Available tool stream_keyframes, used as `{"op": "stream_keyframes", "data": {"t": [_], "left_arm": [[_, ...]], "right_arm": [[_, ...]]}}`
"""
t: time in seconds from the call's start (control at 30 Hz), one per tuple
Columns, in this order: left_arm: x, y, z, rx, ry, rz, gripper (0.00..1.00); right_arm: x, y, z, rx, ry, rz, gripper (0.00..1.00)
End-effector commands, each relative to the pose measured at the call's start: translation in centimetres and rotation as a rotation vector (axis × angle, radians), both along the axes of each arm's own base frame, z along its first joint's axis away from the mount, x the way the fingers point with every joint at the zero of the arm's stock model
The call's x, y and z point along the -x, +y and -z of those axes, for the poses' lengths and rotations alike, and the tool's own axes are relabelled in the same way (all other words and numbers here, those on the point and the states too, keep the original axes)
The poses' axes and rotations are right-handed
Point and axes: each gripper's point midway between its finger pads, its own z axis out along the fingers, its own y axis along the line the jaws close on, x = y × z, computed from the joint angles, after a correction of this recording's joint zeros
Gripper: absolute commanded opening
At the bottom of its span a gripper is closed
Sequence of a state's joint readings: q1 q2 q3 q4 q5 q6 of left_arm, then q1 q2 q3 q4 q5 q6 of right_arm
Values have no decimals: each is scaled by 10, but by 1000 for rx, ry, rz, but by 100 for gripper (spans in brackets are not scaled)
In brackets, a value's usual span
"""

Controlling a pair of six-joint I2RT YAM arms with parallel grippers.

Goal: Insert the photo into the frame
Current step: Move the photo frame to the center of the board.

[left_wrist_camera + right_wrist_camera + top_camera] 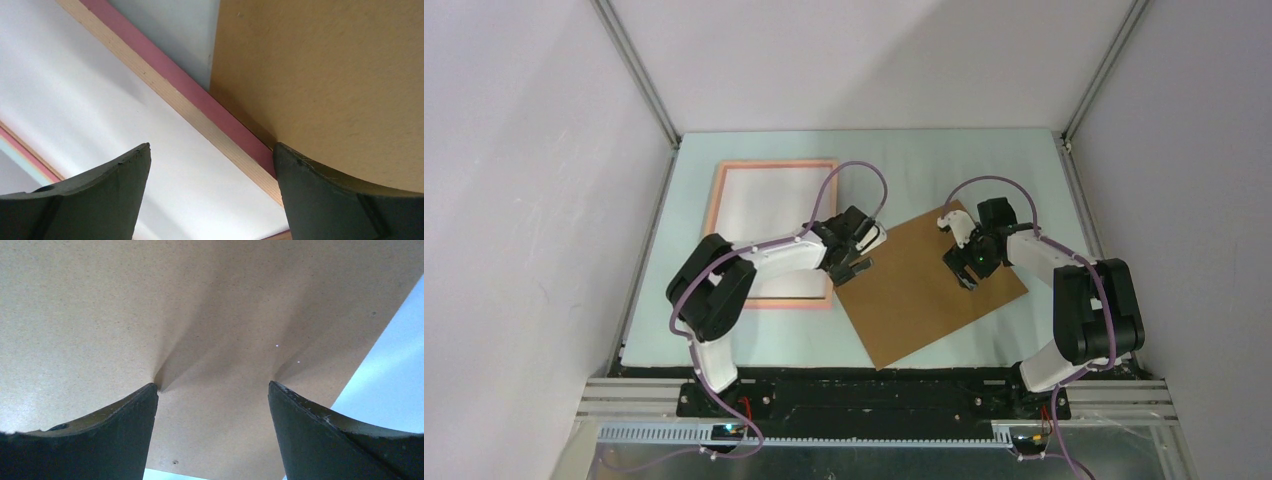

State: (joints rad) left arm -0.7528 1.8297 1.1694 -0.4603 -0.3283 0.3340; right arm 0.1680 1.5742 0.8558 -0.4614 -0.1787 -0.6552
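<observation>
Top view: the frame [774,164] lay flat at the worktop's [984,165] left rear, white inside; whether that was the photo, I couldn't tell. Brown backing board [914,290] lay against its right rail.
Left wrist: my left gripper [212,147] stood wide, empty, straddling rail and board edge.
Right wrist: my right gripper [213,385] gaped, holding nothing, fingertips [145,395] down on the board.

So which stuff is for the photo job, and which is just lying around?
For the job: brown board; pink frame; white sheet lying inside it, maybe the photo face down, cannot tell.
Just lying about: nothing I can see.
</observation>
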Motion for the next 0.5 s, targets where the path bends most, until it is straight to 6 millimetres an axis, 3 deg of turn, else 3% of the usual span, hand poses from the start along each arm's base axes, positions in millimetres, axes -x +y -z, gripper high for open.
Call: {"op": "stream_keyframes", "data": {"t": [0.0,0.3,0.47], "left_arm": [[9,49,0,-163,22,-34,96],[4,70,0,-185,25,-85,96],[-2,58,-8,-107,27,-102,97]], "right_arm": [[0,-65,29,319,8,29,83],[-1,-65,28,316,1,30,83],[-2,-65,27,308,-1,37,83]]}}
